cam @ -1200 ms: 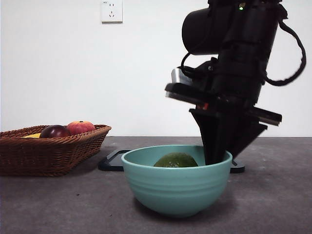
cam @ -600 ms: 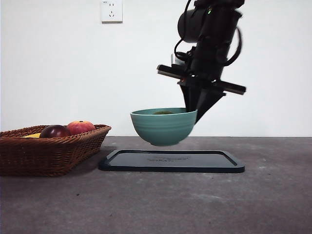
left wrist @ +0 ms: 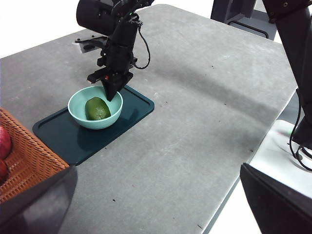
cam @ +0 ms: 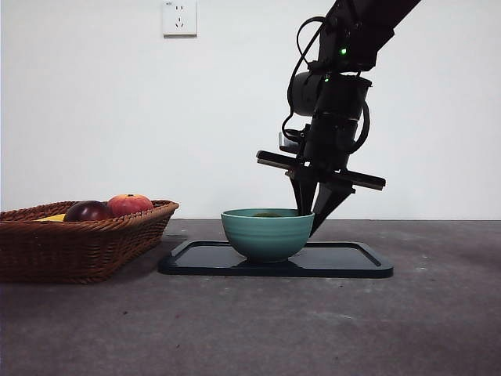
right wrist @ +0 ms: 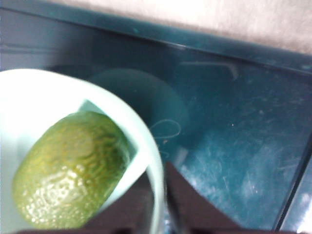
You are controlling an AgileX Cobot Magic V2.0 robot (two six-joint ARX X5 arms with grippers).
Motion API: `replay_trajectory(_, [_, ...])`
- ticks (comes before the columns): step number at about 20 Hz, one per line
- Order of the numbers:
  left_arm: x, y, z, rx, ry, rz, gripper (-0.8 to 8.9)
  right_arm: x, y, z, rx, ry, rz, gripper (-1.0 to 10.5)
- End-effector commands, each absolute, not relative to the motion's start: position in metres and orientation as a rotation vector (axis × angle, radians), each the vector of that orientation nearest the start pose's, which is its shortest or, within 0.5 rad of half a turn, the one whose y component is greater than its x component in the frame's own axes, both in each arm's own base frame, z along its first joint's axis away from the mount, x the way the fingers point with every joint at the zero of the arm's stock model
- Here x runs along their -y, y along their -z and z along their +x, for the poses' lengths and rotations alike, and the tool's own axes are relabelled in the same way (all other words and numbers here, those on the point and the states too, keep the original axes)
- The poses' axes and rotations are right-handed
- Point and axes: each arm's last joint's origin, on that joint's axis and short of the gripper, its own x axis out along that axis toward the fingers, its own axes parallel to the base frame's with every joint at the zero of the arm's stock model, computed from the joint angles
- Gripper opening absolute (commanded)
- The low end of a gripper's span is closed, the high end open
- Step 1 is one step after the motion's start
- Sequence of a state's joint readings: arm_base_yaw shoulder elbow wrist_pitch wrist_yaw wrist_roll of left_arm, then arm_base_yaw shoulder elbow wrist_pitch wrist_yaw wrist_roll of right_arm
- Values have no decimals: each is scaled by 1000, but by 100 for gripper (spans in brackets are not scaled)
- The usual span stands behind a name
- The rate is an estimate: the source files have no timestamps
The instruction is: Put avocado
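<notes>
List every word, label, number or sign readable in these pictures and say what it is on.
None can be read.
Wall socket: a tiny mark at its top left corner, too small to read.
Tray: faint marks on its surface in the right wrist view, too blurred to read.

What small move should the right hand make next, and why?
Probably open and release the rim: the right hand is shut on the bowl, which seems to sit on the tray with the avocado inside.
</notes>
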State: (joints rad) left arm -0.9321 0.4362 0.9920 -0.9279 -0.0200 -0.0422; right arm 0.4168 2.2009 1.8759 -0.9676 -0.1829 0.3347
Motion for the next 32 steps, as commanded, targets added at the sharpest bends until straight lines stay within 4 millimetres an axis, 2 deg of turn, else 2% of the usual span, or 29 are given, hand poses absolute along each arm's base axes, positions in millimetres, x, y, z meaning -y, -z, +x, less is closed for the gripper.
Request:
replay_trajectory(1, [37,-364,28,-343,904,130,592,-194,-199,418,-1356,-298,122,119])
replay_trajectory(3, [37,-364,28,-342,904,130,592,-187,-204,418,-1367,-259,112,218])
replay_trajectory(5, [37,-364,28,-342,904,130,592,-176,-227,420,-1358,-173,60,258])
replay_trajectory(7, [37,-364,28,-342,904,130,592,-163,-274,418,-1287,-170,48,472])
replay_trajectory(8, [37,-364,28,-342,904,130,592,-158,-301,410,-1239,-193,35,509])
replay_trajectory(10, [37,-364,28,-342,904,130,592,-150,-344,383,-1165,-187,-40,509])
replay_trajectory(12, [37,-364,28,-342,904,130,592,-144,-377,353,-1123,-167,-103,509])
replay_trajectory(15, [37,-364,28,-342,904,130,592,-138,-403,316,-1088,-178,-144,509])
replay_trajectory(17, [37,-364,28,-342,904,130,592,-134,-409,287,-1074,-186,-170,509])
replay_trajectory(20, [37,-364,28,-343,904,130,592,-126,-406,236,-1047,-239,-189,509])
replay_trajectory(26, [37,-364,28,-343,904,130,592,-93,-377,133,-927,-400,-169,539])
replay_trajectory(29, [37,-364,28,-343,904,130,592,-75,-359,97,-868,-461,-112,580])
replay_trajectory(32, [37,-364,28,-342,904,130,592,-60,-343,74,-793,-536,-64,579])
